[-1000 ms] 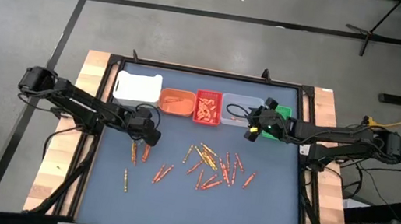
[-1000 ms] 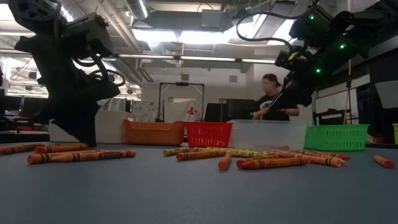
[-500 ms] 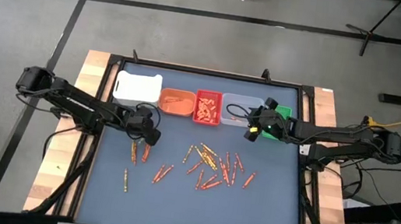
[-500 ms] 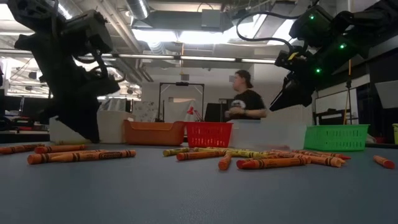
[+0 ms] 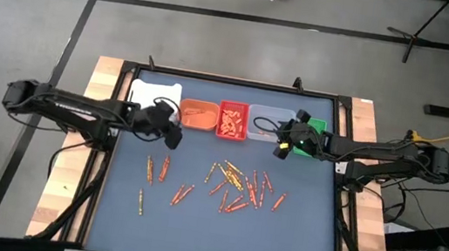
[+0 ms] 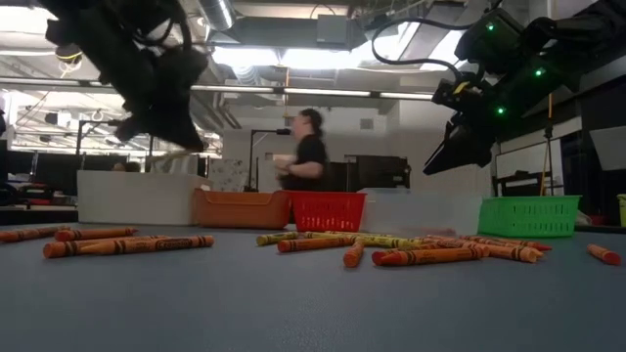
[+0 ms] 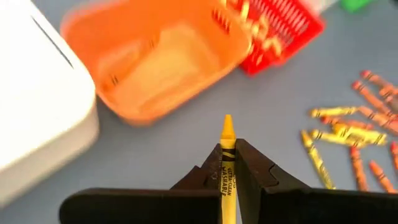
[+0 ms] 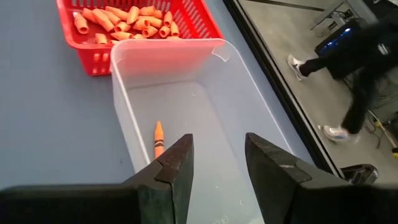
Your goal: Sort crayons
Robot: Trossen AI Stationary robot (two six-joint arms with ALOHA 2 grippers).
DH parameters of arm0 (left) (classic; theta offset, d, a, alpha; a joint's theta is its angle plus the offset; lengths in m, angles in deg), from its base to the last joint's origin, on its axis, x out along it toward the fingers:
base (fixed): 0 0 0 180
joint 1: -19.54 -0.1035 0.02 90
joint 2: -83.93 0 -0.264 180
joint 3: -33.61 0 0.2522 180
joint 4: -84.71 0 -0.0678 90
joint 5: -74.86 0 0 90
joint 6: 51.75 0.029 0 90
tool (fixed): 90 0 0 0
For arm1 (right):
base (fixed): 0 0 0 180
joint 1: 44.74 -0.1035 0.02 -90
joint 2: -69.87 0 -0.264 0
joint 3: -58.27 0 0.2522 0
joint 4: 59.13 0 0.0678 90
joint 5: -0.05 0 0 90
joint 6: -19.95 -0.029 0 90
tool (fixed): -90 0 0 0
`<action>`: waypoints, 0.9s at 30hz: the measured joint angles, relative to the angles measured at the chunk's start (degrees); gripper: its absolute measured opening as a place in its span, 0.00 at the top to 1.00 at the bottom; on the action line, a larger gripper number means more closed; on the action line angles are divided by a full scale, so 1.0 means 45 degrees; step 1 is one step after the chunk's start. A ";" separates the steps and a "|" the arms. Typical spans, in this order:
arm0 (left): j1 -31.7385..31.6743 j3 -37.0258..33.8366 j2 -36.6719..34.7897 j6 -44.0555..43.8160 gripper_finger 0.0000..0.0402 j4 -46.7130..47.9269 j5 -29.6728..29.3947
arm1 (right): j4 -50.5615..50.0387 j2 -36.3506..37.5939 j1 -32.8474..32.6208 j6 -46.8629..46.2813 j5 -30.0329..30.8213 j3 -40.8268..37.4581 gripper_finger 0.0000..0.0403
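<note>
Many orange-red and yellowish crayons (image 5: 238, 186) lie loose on the blue table, with a few more (image 5: 157, 169) to their left. My left gripper (image 5: 172, 138) hangs above the table in front of the orange bin (image 5: 198, 114), shut on a yellow crayon (image 7: 227, 127). My right gripper (image 8: 217, 146) stands open over the clear bin (image 8: 186, 106), where one orange crayon (image 8: 158, 138) lies on the floor. The red bin (image 8: 124, 25) holds many short, hollow orange caps. My left gripper pinches the yellow crayon by its labelled shaft (image 7: 227, 167), a little behind the pointed tip, between its two fingers. The crayon lies along the fingers and its tip sticks out ahead of them, toward the orange bin (image 7: 161, 62). It is lifted clear of the table.
Five bins stand in a row along the far edge: white (image 5: 154, 98), orange, red (image 5: 232, 120), clear (image 5: 267, 121), green (image 5: 319, 126). The table's near half is bare blue mat (image 5: 217, 239). A person (image 6: 305, 161) walks in the room behind the table.
My left gripper has risen from the table beside the left crayons with the yellow crayon between its fingers, gone toward the far edge and the orange bin, and rolled somewhat. The crayon is now lifted clear. A person has walked across the room behind.
</note>
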 joint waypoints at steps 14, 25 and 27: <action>-0.2795 0.0129 -0.1875 0.3480 0.98 0.0010 -0.0592 | 0.0001 0.0000 0.0004 -0.0004 -0.0583 0.0000 0.65; -0.4349 0.0129 -0.1876 0.6116 0.98 0.0620 -0.0710 | 0.0001 0.0000 0.0001 -0.0004 -0.0586 0.0000 0.65; -0.4514 0.0129 -0.1877 0.6734 0.98 0.0939 -0.1005 | 0.0001 0.0000 0.0004 -0.0003 -0.0583 0.0000 0.65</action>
